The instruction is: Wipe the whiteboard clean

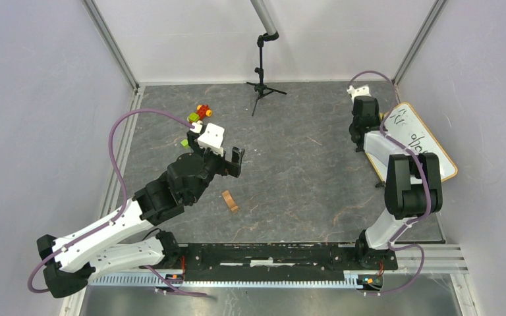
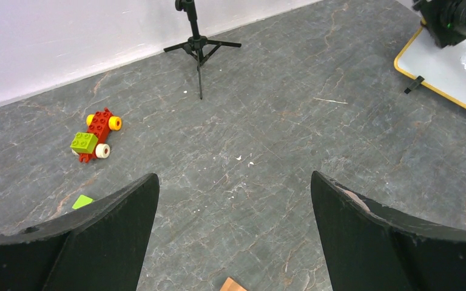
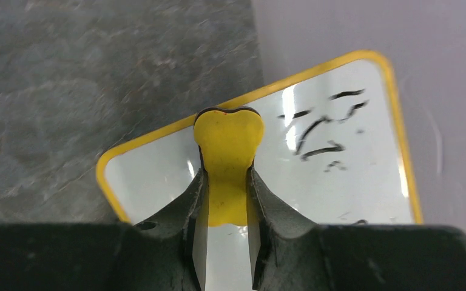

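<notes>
whiteboard (image 1: 428, 131) partly behind right arm (image 1: 405, 178), handwriting too small to read, tan piece (image 2: 233, 285) cut by left wrist view's bottom edge

A dark grey, marble-veined counter (image 1: 303, 178) is enclosed by pale lilac-white panels: a back wall (image 1: 184, 39) at 12 o'clock, one side wall (image 1: 33, 99) at 9 o'clock and the other side wall (image 1: 487, 66) at 3 o'clock. Aluminium posts (image 1: 109, 43) are set in the far corners. A small black tripod stand (image 1: 261, 82) is placed near 12 o'clock, beneath a grey pole (image 1: 263, 16). A black rail (image 1: 270, 257) is fixed along 6 o'clock. Everything is evenly and softly lit.
</notes>
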Tool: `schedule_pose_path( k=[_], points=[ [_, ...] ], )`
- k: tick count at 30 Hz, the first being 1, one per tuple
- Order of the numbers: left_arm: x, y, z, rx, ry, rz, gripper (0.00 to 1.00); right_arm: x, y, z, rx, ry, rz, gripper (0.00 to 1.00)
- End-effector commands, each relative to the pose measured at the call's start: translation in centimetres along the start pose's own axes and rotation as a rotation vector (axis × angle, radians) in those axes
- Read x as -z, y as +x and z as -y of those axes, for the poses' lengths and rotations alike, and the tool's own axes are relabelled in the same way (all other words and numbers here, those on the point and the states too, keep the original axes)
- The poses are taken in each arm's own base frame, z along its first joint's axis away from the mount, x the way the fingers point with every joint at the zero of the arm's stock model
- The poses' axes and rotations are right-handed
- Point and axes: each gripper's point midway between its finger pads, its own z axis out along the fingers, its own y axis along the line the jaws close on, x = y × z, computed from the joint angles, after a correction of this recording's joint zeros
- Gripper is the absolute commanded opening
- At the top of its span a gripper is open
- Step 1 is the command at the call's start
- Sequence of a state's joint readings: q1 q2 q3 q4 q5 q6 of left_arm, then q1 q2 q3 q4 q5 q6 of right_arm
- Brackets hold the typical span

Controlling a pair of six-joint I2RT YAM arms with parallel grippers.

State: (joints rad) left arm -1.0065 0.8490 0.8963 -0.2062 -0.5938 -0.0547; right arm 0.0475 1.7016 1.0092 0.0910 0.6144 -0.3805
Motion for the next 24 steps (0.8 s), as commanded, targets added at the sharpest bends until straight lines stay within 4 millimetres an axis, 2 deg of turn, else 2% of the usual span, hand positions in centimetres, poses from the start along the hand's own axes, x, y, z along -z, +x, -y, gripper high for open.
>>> schedule_pose_path(
  k=[1, 4, 9, 15, 20, 24],
  points=[
    [0.1, -1.5, -0.2, -0.018, -0.004, 0.053, 1.00, 1.3, -4.8, 6.4, -0.122, 0.123, 0.091, 0.22],
    [0.2, -1.6, -0.2, -0.016, -0.002, 0.055, 1.00, 0.5, -4.6, 8.8, -0.129, 0.170, 0.048, 0.22],
    [0.1, -1.5, -0.2, -0.019, -0.002, 0.052, 1.00, -0.5, -3.9, 10.7, -0.135, 0.205, -0.020, 0.23],
    [0.1, -1.5, -0.2, -0.018, -0.003, 0.053, 1.00, -1.2, -2.3, 11.3, -0.162, 0.191, -0.052, 0.23],
    [0.1, -1.4, -0.2, -0.019, -0.003, 0.051, 1.00, -2.0, -1.2, 10.9, -0.158, 0.176, -0.073, 0.23],
    [0.0, -1.4, -0.2, -0.021, -0.005, 0.049, 1.00, -2.9, -0.5, 9.6, -0.139, 0.138, -0.092, 0.22]
  ],
)
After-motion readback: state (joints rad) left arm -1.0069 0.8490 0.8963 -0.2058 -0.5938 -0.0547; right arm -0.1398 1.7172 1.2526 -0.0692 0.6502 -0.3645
